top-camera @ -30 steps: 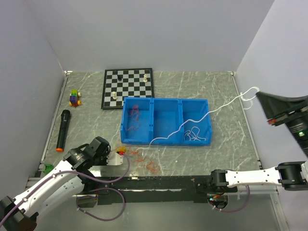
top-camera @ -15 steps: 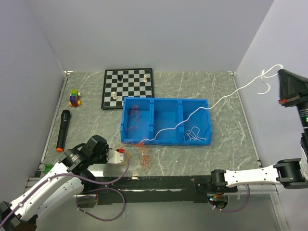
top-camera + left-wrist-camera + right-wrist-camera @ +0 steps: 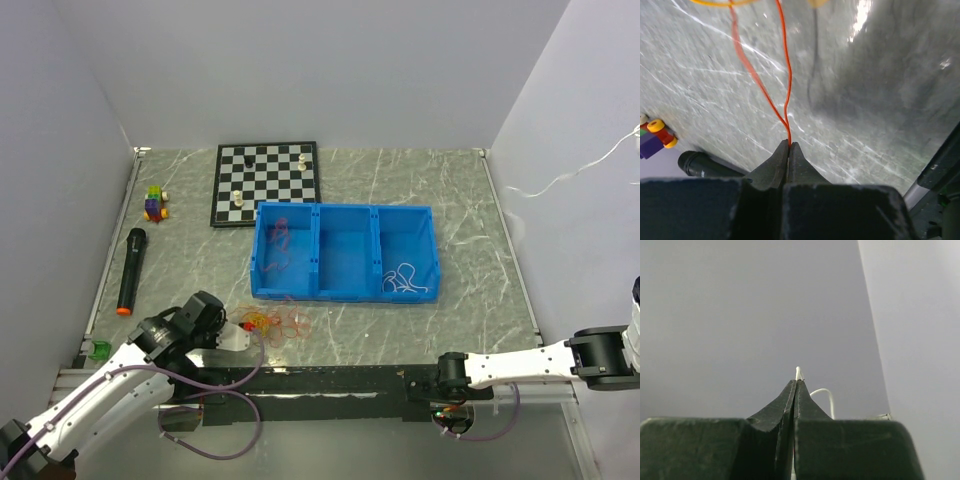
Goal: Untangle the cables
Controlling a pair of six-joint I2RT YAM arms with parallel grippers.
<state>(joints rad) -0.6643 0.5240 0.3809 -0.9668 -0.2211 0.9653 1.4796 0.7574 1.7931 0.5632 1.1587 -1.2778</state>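
Observation:
A small tangle of orange, yellow and red cables [image 3: 278, 323] lies on the table in front of the blue bin [image 3: 345, 215]. My left gripper [image 3: 243, 329] sits at the tangle's left edge, shut on an orange cable [image 3: 785, 75] that runs out from its tips [image 3: 789, 144]. My right gripper [image 3: 796, 381] is raised out of the top view and shut on a white cable [image 3: 799, 372]. That white cable [image 3: 565, 177] hangs in the air at the far right, apart from the tangle. The bin holds a red cable [image 3: 280, 245] on the left and a white cable [image 3: 405, 279] on the right.
A chessboard [image 3: 265, 182] with a few pieces lies at the back. A black microphone [image 3: 130, 270] and a small toy of coloured blocks [image 3: 155, 203] are at the left. A green object [image 3: 97, 349] sits at the near left corner. Walls enclose the table.
My right gripper rose up and right out of the top view, drawing the white cable off the bin and free of the tangle. The orange tangle slid left toward my left gripper.

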